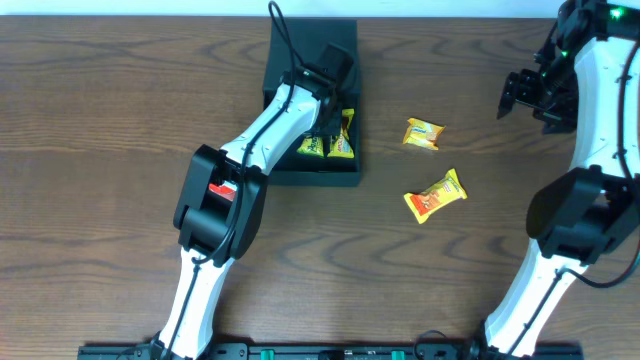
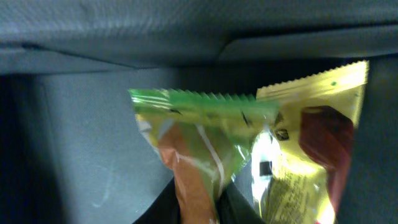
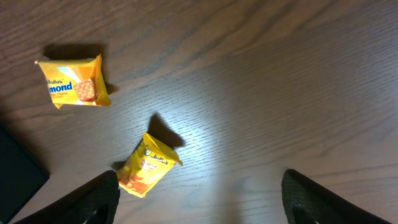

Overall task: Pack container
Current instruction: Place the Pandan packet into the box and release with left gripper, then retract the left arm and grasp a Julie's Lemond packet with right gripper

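Observation:
The container [image 1: 300, 178], a dark teal box with its flap lid open at the back, stands left of centre. My left gripper [image 1: 328, 118] reaches down inside it, its jaws pinched on a green snack packet [image 2: 199, 137] that hangs between the dark fingers [image 2: 158, 208]. A yellow packet [image 2: 311, 137] lies beside it against the box wall [image 2: 81, 143]. Two more yellow packets [image 1: 423, 133] [image 1: 435, 196] lie on the table to the right of the box. My right gripper [image 1: 525, 95] hovers open above the far right, with both loose packets [image 3: 73, 82] [image 3: 146, 167] off to its left.
The table is dark wood grain [image 1: 120, 100]. A corner of the container [image 3: 15, 168] shows at the left edge of the right wrist view. The arms' bases stand along the front edge.

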You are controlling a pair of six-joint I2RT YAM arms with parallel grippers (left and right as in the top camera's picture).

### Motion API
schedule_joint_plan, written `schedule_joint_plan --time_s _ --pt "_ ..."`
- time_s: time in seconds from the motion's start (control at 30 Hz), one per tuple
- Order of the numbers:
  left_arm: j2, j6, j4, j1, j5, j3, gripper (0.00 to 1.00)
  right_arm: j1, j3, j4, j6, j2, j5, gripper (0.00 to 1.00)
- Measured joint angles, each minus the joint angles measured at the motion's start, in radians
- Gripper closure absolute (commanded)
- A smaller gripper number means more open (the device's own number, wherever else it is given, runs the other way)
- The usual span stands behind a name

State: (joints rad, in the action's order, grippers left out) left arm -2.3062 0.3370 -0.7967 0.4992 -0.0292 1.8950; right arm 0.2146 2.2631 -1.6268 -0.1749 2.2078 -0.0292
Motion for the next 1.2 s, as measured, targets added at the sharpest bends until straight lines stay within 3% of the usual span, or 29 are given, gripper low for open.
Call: schedule_joint_plan --time_s 0.3,0.73,1.07,1.2 --pt "-0.003 0.076 0.050 0.000 0.000 -0.012 0.72 0.000 0.000 0.019 0.058 0.000 -0.045 0.24" --pt "0.015 0.086 -0.015 0.000 -0.017 -0.012 0.63 -0.026 0.000 0.032 0.109 0.000 -0.068 0.25" --pt "0.252 0.086 -0.123 0.000 -0.082 -0.012 0.56 -0.100 -0.004 0.106 0.114 0.000 -0.067 0.24" --pt "0.368 0.085 -0.199 0.000 -0.153 -0.012 0.51 -0.168 -0.053 0.220 0.013 0.000 -0.063 0.24"
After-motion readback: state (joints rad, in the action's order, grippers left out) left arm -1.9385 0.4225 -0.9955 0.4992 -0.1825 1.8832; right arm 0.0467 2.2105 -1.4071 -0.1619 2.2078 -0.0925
